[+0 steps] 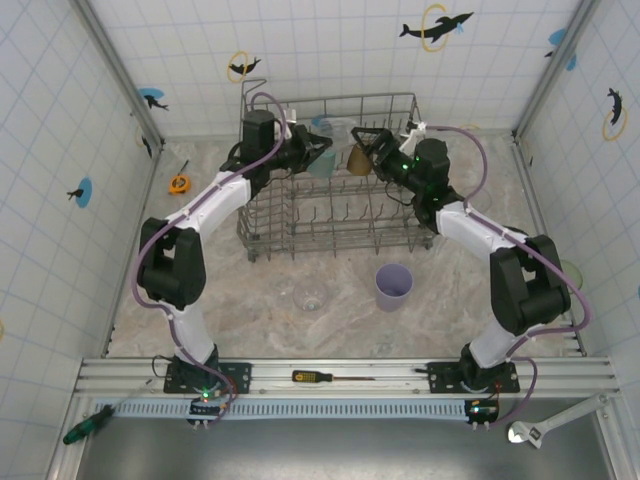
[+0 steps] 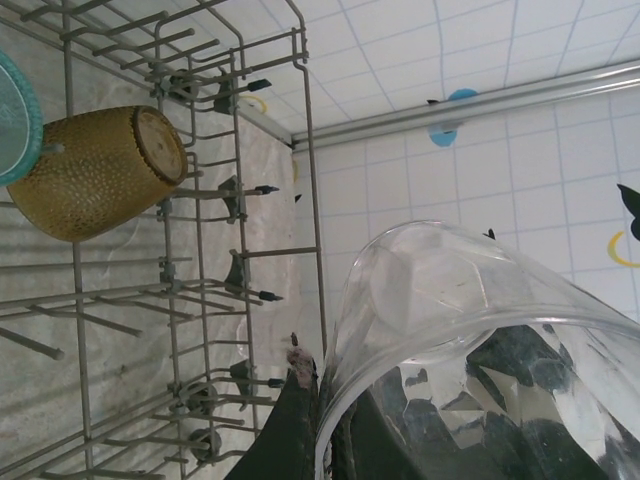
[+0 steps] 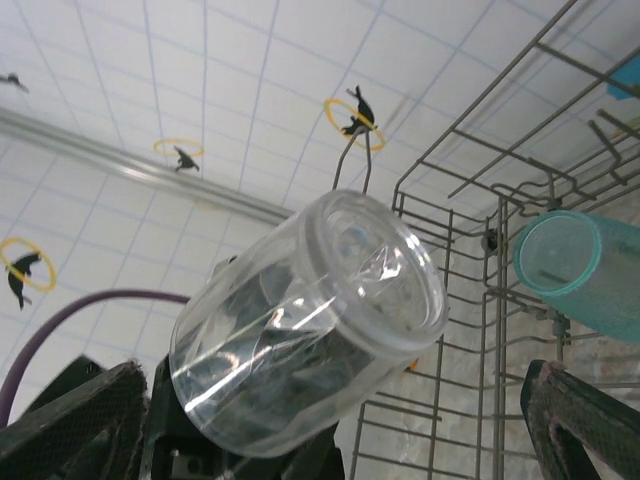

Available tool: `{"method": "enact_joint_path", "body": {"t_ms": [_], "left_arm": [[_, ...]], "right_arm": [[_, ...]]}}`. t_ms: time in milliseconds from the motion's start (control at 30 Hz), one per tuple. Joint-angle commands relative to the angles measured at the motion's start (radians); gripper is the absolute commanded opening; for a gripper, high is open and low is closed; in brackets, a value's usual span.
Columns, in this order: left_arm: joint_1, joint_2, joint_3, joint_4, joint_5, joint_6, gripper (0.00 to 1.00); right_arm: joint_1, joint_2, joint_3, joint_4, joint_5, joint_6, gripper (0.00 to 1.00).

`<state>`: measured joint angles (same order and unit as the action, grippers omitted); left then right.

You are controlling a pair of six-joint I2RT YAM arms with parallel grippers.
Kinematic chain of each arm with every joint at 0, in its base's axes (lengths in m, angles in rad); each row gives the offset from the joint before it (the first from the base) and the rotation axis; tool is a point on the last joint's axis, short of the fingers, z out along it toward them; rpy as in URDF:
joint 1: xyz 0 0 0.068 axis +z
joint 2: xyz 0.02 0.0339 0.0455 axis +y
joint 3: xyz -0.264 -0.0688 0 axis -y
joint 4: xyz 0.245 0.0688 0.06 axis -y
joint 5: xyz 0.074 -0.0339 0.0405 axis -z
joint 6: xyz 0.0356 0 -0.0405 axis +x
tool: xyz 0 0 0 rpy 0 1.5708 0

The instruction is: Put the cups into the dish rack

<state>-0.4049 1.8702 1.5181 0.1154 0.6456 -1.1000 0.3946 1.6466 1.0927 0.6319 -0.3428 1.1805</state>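
The grey wire dish rack (image 1: 330, 232) stands at the back of the table. An amber-brown cup (image 1: 355, 158) (image 2: 100, 172) and a teal cup (image 1: 322, 161) (image 3: 568, 272) stand upside down inside it. My left gripper (image 1: 316, 148) (image 2: 325, 425) is over the rack's back, shut on the rim of a clear cup (image 2: 450, 300) (image 3: 310, 335), one finger inside it. My right gripper (image 1: 366, 140) (image 3: 330, 410) is open wide, facing that clear cup, its fingers (image 3: 75, 425) apart from it. A lavender cup (image 1: 393, 286) and another clear cup (image 1: 310, 296) stand on the table in front of the rack.
An orange tape measure (image 1: 178, 183) lies at the far left. A screwdriver (image 1: 325, 377) rests on the front rail, with a green-handled one (image 1: 85, 424) and a wrench (image 1: 550, 420) below it. A pale round object (image 1: 573, 270) sits behind my right arm. Tiled walls enclose the table.
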Motion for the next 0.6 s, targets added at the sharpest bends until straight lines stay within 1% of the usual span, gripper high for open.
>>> {"method": "enact_joint_path", "body": {"t_ms": [0, 67, 267, 300, 333, 400, 567], "left_arm": [[-0.012, 0.021, 0.049, 0.042, -0.005, 0.030, 0.00], [-0.014, 0.030, 0.057, 0.038, -0.001, 0.046, 0.00], [-0.013, 0.052, 0.071, 0.023, -0.004, 0.073, 0.00], [-0.043, 0.055, 0.073, 0.023, -0.005, 0.076, 0.00], [-0.046, 0.058, 0.074, 0.024, -0.005, 0.078, 0.00], [-0.046, 0.068, 0.080, 0.023, -0.005, 0.081, 0.00], [-0.046, 0.087, 0.099, 0.024, 0.007, 0.085, 0.00]], "right_arm": [[0.001, 0.004, -0.007, 0.078, 0.105, 0.100, 1.00], [0.003, 0.010, -0.009, 0.101, 0.122, 0.141, 1.00], [0.010, 0.055, 0.010, 0.152, 0.128, 0.282, 0.89], [0.012, 0.064, 0.014, 0.161, 0.126, 0.301, 0.88], [0.014, 0.073, 0.016, 0.166, 0.125, 0.324, 0.87], [0.019, 0.089, 0.020, 0.177, 0.125, 0.383, 0.85], [0.029, 0.131, 0.042, 0.198, 0.115, 0.457, 0.82]]}}
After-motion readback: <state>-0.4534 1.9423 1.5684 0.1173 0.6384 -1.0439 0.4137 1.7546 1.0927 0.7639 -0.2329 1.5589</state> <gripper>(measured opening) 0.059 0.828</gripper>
